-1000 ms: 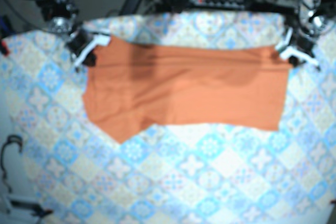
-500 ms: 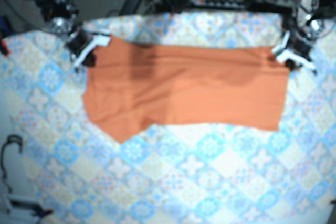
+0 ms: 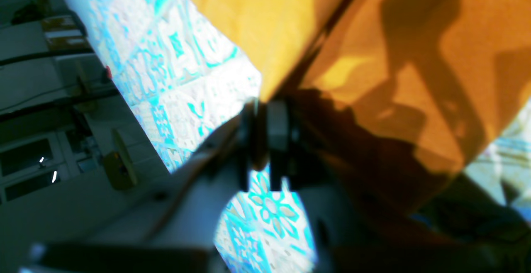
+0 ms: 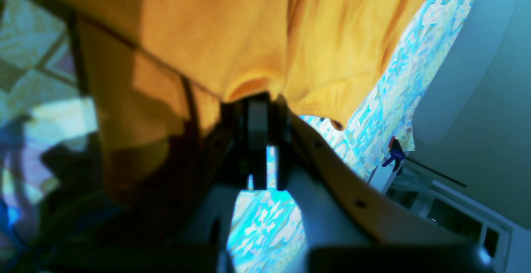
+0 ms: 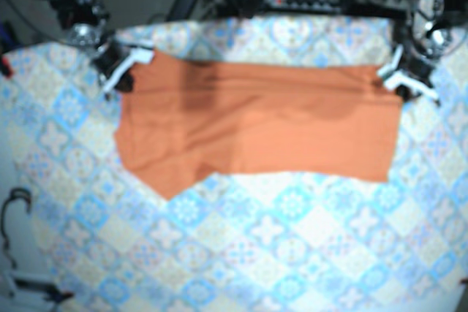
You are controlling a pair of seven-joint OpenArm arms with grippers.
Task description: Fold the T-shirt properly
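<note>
Lying flat on the patterned tablecloth [image 5: 292, 239]: orange shirt [image 5: 256, 122], folded into a wide band. Left gripper [image 3: 262, 117] pinched shut on one far corner; right gripper [image 4: 269, 113] pinched shut on the opposite far corner.

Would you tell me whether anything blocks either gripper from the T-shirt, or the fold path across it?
Nothing visible does: the left gripper and right gripper each pinch a far corner of the T-shirt, and the cloth ahead lies bare.
</note>
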